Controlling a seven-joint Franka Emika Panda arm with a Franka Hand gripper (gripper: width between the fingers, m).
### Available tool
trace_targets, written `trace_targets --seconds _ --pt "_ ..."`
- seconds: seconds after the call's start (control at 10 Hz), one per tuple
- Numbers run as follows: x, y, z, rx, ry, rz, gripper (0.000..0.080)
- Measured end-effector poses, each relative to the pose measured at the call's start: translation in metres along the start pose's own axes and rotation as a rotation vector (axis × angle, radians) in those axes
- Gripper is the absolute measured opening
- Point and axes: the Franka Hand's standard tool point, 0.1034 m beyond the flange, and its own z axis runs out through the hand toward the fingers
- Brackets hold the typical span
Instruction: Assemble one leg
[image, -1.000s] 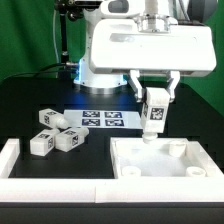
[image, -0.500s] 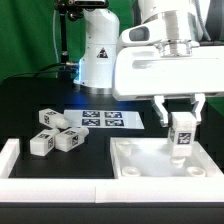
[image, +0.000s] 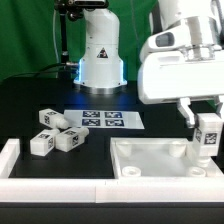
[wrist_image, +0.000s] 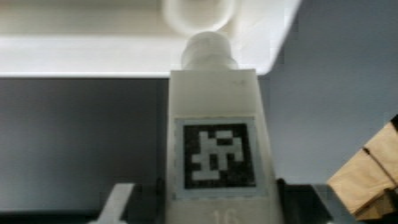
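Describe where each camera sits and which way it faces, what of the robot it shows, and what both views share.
Exterior view: off the arm, looking across the black table toward the robot's base; shows the arm and the gripper holding the leg over the panel.
Wrist view: on the wrist, looking along the held leg toward the panel's socket; of the robot, only the gripper fingers show.
Shared: the leg, the gripper, the panel.
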Motion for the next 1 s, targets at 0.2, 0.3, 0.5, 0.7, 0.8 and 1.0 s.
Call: trace_targets --seconds 0.2,0.3,0.5,0.7,0.8,1.0 --pt "-0.005 0.004 0.005 -0.014 -0.002 -0.008 0.0285" --pt "-0.009 0.004 0.007 -0.014 -0.009 -0.010 0.0285" --pt "-0.015 0.010 0.009 -0.020 -0.018 -0.008 0.0285" --pt "-0.017 0.012 0.010 -0.026 -0.011 -0.009 0.0285" --pt "-0.022 0.011 0.015 -0.025 -0.020 -0.011 0.0285" --pt "-0.027 0.009 0.022 -0.028 -0.021 -0.014 0.0285"
